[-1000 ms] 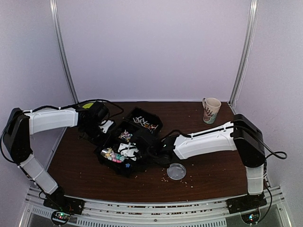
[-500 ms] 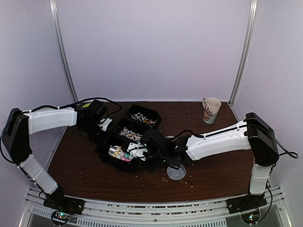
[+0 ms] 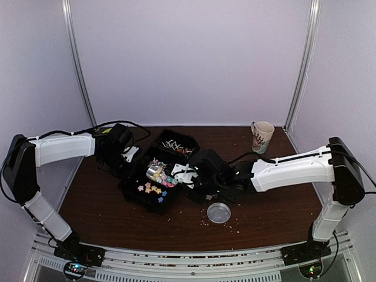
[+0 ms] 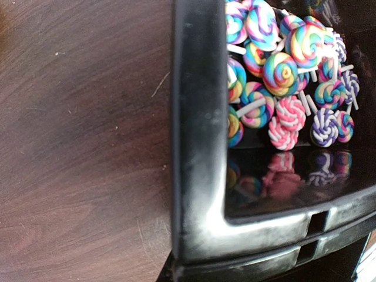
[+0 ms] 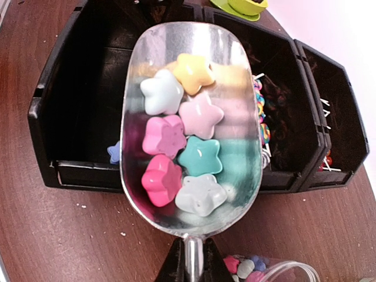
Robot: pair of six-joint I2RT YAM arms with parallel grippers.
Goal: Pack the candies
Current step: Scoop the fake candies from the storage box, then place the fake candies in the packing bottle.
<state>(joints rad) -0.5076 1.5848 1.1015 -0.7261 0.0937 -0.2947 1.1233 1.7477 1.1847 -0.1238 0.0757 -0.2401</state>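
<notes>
My right gripper point(image 5: 192, 258) is shut on the handle of a metal scoop point(image 5: 191, 70). The scoop holds several star-shaped candies point(image 5: 200, 155), pink, teal, white and yellow. It hovers level over the front black bin point(image 5: 53, 117), where one blue star point(image 5: 114, 153) shows. In the top view the scoop point(image 3: 155, 170) is above more star candies point(image 3: 150, 189) in that bin. My left gripper point(image 3: 130, 155) is at the bins' far left side, shut on the rim of the front bin, next to a bin point(image 4: 197, 147) filled with swirl lollipops point(image 4: 282, 70). Its fingers are almost hidden under the rim.
A clear round container point(image 3: 219, 212) with a few candies stands on the table in front of the bins, and shows in the right wrist view point(image 5: 276, 271). A mug point(image 3: 261, 136) stands at the back right. Pale crumbs point(image 3: 205, 222) lie near the container. A green dish point(image 5: 241, 7) sits behind the bins.
My right gripper has lifted the scoop out of the front bin with candies in it. The right elbow has swung to the right. The left arm has stayed put.
</notes>
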